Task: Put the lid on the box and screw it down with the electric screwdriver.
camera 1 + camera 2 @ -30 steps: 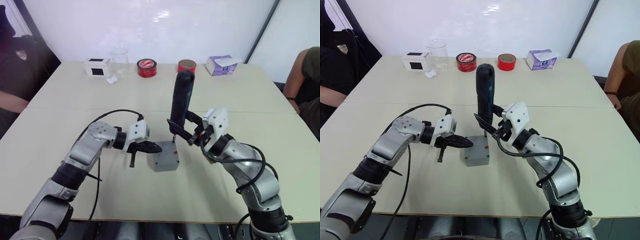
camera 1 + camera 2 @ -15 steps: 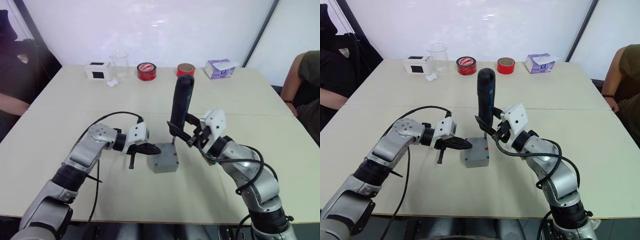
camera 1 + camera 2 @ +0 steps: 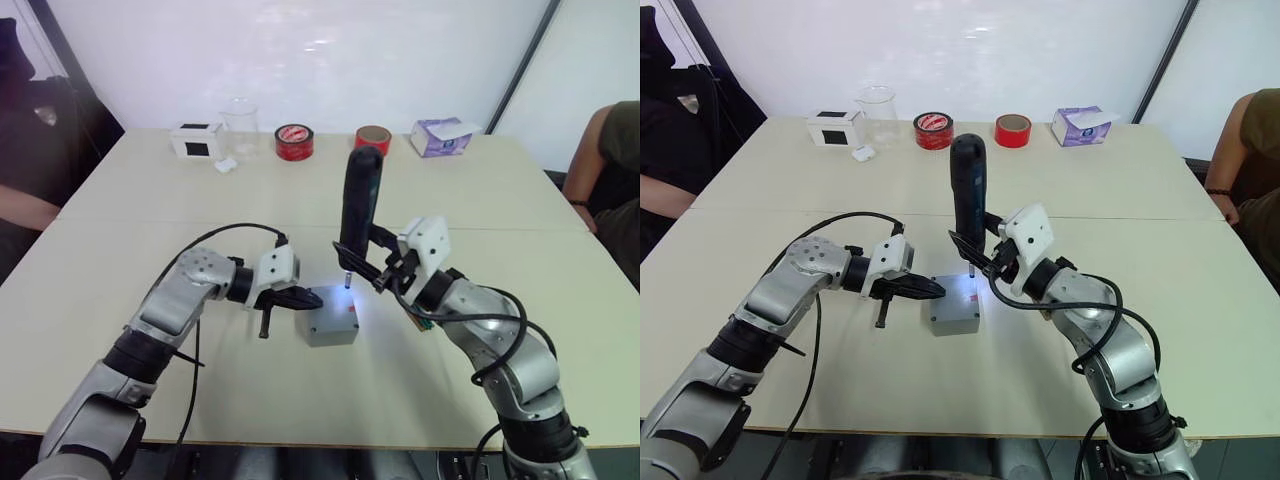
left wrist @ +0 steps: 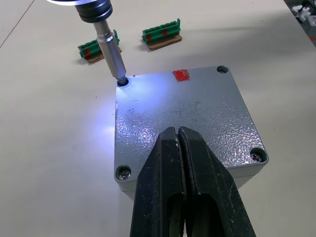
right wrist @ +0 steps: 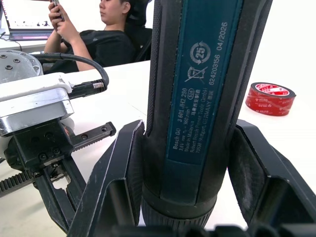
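Beside lid point(image 4: 182, 118): two green connectors point(image 4: 160, 34); left fingers point(image 4: 180, 187) closed, pressing; right fingers point(image 5: 111, 182) clasp electric screwdriver point(image 3: 358, 210).

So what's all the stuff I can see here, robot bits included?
lid: one, grey, closed on the box mid-table, red mark near one edge
box: one, grey, under the lid
electric screwdriver: one, black, upright, bit in a corner screw hole, tip light on
terminal blocks: two, green, on the table right of the box
tape rolls: two, red, far edge of the table
beaker: one, clear, far edge
cube: one, white and black, beside the beaker
tissue carton: one, purple, far right
people: two, seated at either side
left end effector: shut, over the lid
right end effector: gripping the screwdriver
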Robot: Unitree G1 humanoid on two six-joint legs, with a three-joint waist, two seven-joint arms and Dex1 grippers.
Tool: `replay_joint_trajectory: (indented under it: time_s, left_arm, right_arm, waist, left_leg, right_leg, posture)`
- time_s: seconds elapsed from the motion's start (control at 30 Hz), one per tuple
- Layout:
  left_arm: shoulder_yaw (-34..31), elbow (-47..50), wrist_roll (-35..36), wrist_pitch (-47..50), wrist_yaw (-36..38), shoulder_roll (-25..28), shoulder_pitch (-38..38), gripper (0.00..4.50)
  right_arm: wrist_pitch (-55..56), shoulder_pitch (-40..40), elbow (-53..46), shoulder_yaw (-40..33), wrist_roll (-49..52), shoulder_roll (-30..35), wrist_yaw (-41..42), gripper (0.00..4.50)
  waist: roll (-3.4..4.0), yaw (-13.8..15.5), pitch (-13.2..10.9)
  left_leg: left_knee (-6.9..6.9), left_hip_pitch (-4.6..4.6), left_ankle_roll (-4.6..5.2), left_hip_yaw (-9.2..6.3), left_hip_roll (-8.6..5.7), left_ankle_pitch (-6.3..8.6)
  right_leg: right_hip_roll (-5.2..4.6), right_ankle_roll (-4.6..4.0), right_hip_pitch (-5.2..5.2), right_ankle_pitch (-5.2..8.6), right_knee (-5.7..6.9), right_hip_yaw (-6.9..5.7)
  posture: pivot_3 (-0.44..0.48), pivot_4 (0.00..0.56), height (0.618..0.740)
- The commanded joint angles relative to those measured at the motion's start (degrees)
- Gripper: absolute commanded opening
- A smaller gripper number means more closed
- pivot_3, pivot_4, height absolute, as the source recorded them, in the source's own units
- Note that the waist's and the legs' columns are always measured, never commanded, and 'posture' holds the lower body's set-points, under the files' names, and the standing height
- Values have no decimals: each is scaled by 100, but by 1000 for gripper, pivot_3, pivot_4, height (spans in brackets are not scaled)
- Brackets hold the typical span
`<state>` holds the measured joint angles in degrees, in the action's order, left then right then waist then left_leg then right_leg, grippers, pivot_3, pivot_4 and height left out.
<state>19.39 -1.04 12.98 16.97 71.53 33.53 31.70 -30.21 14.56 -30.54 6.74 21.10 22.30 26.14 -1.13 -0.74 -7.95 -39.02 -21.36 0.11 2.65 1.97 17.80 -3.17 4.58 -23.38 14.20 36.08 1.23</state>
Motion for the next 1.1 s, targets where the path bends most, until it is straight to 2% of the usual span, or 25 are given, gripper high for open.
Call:
replay_joint_trajectory:
  time_s: [0.03,0.2,0.37,0.47,0.53,0.67,0.73,0.87,0.97,1.1]
  left_arm:
    - [109,27,-141,127,4,39,-94,0]
    - [23,274,-56,190,-83,0,8,0]
    - [-300,754,350,530,-125,-35,170,0]
    - [-501,1034,628,756,-130,-11,262,0]
    - [-700,1239,850,922,-99,67,330,0]
    - [-1027,1526,1230,1156,-48,230,422,0]
    - [-1116,1629,1368,1240,-37,295,438,0]
    - [-1403,1816,1724,1518,-75,434,561,0]
    - [-1495,1972,1888,1646,-140,514,578,0]
    - [-1605,2122,2064,1790,-286,536,589,0]
  right_arm:
    - [-426,129,128,-231,171,102,1,1845]
    - [-1265,1106,-325,-1236,1258,-11,-429,1845]
    - [-2470,2150,-235,-2510,2791,219,-1139,1845]
    - [-3379,2399,0,-2901,3332,725,-1435,1845]
    - [-4325,2536,326,-2972,3388,1348,-1579,1845]
    - [-5862,2809,1068,-2849,3155,2340,-1691,1845]
    - [-6152,2857,1254,-2625,3016,2688,-1591,1845]
    - [-6229,2625,1844,-1627,2796,3694,-1397,1845]
    - [-6229,2646,2266,-1100,2732,3996,-1182,1845]
    - [-6229,2700,2895,-662,2504,3986,-1128,1845]
  waist:
    - [4,0,-5]
    - [34,9,-72]
    - [52,16,-97]
    - [52,17,-101]
    - [50,17,-110]
    - [62,13,-145]
    - [74,4,-155]
    - [70,-19,-181]
    - [66,-16,-186]
    - [65,-17,-188]
  left_leg:
    - [0,-2,0,0,-2,0]
    - [0,-28,0,2,-15,0]
    - [-10,-142,-1,5,-28,-3]
    - [-8,-202,2,-3,-28,-1]
    - [-5,-217,14,-1,-29,5]
    - [-6,-218,17,10,-34,7]
    - [-6,-217,17,13,-38,7]
    - [-9,-214,18,17,-43,7]
    - [-9,-213,18,9,-32,7]
    - [-9,-209,18,12,-20,7]
  right_leg:
    - [-4,0,-2,0,0,-1]
    - [-23,0,-21,-1,1,-3]
    - [-26,20,-129,-16,10,-14]
    - [-14,34,-179,-24,6,-27]
    - [-12,38,-194,-22,0,-28]
    - [-16,40,-195,-21,-4,-22]
    - [-17,39,-196,-21,-5,-16]
    - [-1,42,-199,-21,0,-4]
    - [26,43,-199,-20,-1,0]
    - [44,43,-200,-21,0,6]
  posture:
    - [0,150,740]
    - [0,150,740]
    - [0,150,740]
    - [0,150,740]
    - [0,150,740]
    - [0,150,740]
    - [0,150,740]
    - [0,150,740]
    - [0,150,740]
    - [0,150,740]
